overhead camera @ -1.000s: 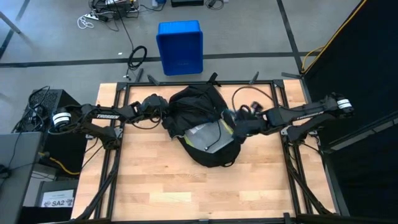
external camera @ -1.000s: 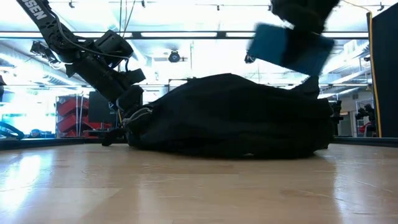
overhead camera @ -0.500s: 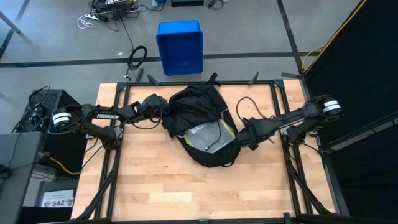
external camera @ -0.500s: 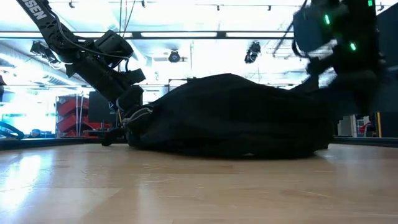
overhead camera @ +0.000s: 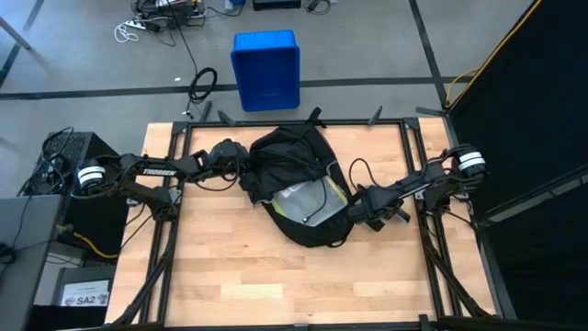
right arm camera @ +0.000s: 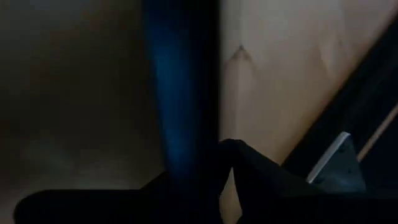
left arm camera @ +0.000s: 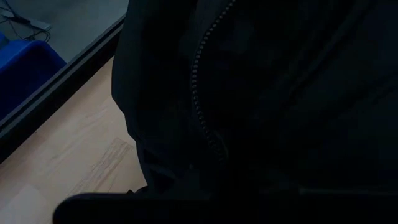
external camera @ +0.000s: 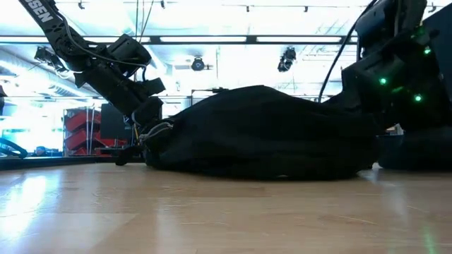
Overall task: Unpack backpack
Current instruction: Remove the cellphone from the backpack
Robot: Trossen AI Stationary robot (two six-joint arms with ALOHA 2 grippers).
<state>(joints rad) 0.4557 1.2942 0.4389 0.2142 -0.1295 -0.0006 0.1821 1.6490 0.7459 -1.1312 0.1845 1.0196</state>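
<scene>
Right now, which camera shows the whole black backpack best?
The high view: the backpack lies whole on the table, its open top showing. The low view gives only a dark side-on mound. The left wrist view shows, of the backpack, just fabric and a zipper. The right wrist view shows none clearly.

Left gripper (overhead camera: 241,165) reaches inward with jaws closed; right gripper (overhead camera: 354,211) stretches low across from the right.

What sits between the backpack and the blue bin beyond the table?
In the high view, only the table's dark frame rail and bare grey floor lie between the backpack and the blue bin.
</scene>
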